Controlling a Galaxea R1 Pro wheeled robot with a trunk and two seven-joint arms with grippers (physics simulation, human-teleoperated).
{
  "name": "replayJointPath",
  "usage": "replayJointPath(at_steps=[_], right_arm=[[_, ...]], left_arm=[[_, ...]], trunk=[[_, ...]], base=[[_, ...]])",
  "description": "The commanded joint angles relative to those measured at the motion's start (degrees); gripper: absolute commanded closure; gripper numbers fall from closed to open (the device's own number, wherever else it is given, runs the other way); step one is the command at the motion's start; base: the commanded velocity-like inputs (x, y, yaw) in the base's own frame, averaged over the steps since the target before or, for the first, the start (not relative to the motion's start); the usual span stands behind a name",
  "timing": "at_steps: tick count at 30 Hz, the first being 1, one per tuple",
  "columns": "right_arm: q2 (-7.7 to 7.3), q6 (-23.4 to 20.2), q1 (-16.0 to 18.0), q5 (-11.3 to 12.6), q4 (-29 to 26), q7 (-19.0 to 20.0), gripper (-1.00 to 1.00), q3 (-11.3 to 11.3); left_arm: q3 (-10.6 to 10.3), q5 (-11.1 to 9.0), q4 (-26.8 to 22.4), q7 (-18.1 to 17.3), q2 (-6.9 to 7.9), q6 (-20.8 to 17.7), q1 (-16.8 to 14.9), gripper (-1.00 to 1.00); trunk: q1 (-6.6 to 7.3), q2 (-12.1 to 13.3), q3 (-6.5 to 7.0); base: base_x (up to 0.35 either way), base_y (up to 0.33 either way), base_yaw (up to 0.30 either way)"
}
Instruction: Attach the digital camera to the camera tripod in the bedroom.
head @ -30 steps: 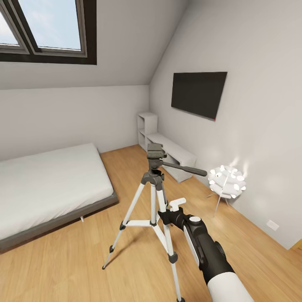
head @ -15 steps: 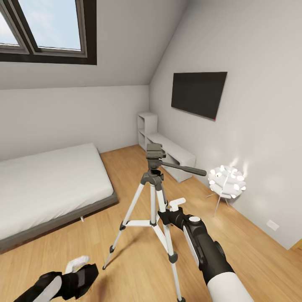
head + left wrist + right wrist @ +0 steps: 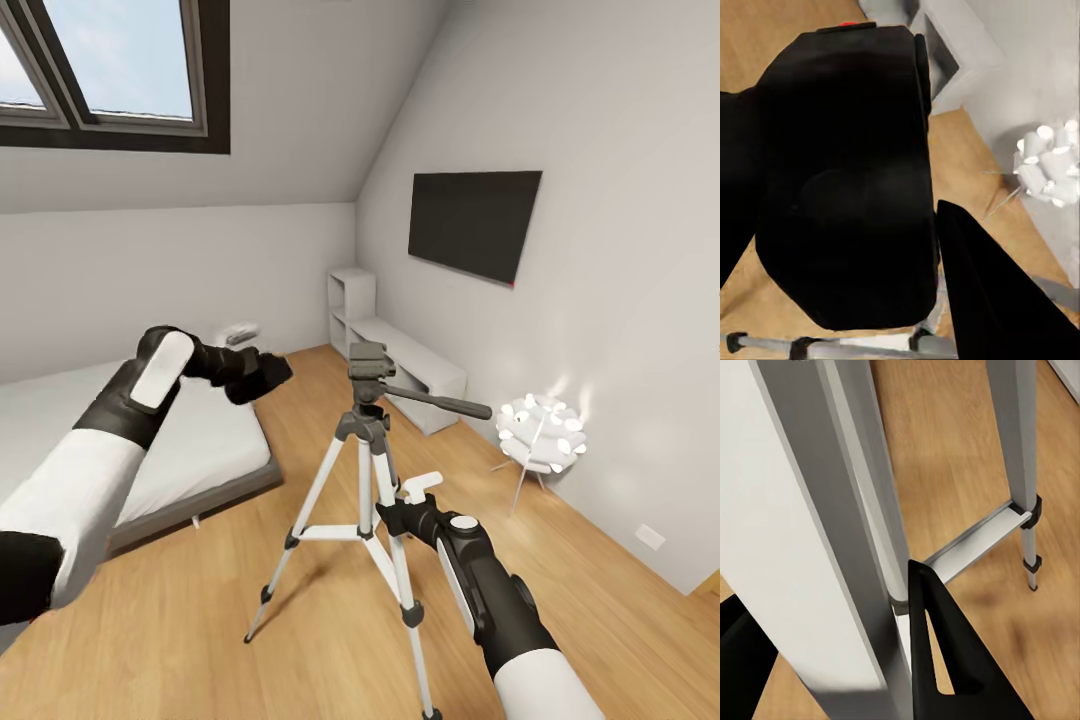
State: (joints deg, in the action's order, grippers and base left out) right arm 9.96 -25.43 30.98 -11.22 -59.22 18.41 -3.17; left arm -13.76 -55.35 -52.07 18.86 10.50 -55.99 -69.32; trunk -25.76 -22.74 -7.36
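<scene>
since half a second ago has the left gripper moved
Yes. The left gripper rose from low by the floor to beside the camera tripod head, holding the digital camera.

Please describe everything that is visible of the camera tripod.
The camera tripod stands upright on the light wood floor, between the bed and the wall with the TV. It has three spread silver-white legs that look like metal, black joints and feet, pale cross braces, and a dark grey head with a long pan handle pointing towards the lamp. The head's top is bare. The right gripper grips one leg.

Air above tripod head (image 3: 371,360) open; pan handle (image 3: 440,401) seemingly juts sideways.
</scene>
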Motion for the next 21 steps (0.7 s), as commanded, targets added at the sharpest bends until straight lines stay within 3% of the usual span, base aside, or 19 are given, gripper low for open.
replayJointPath(at_steps=[1,3,8,21], right_arm=[[0.03,-0.23,0.04,-0.51,-0.1,0.39,1.0,0.08],[0.03,-0.23,0.04,-0.51,-0.1,0.39,1.0,0.05],[0.03,-0.23,0.04,-0.52,-0.1,0.39,1.0,-0.05],[0.03,-0.23,0.04,-0.49,-0.11,0.39,1.0,-0.08]], left_arm=[[-0.02,-0.26,-0.09,1.05,-0.98,-0.87,-4.33,1.0],[0.1,-0.26,0.4,2.61,-2.78,-1.85,-7.61,1.0],[0.19,-0.22,0.28,6.74,-6.1,-2.7,-10.84,1.0],[0.53,-0.18,-2.19,9.57,-8.57,-2.59,-12.05,1.0]], trunk=[[-0.02,-0.18,-0.13],[-0.02,-0.18,-0.13],[-0.02,-0.18,-0.13],[-0.02,-0.18,-0.13]], base=[[0.0,0.0,0.0],[0.0,0.0,0.0],[0.0,0.0,0.0],[0.0,0.0,0.0]])
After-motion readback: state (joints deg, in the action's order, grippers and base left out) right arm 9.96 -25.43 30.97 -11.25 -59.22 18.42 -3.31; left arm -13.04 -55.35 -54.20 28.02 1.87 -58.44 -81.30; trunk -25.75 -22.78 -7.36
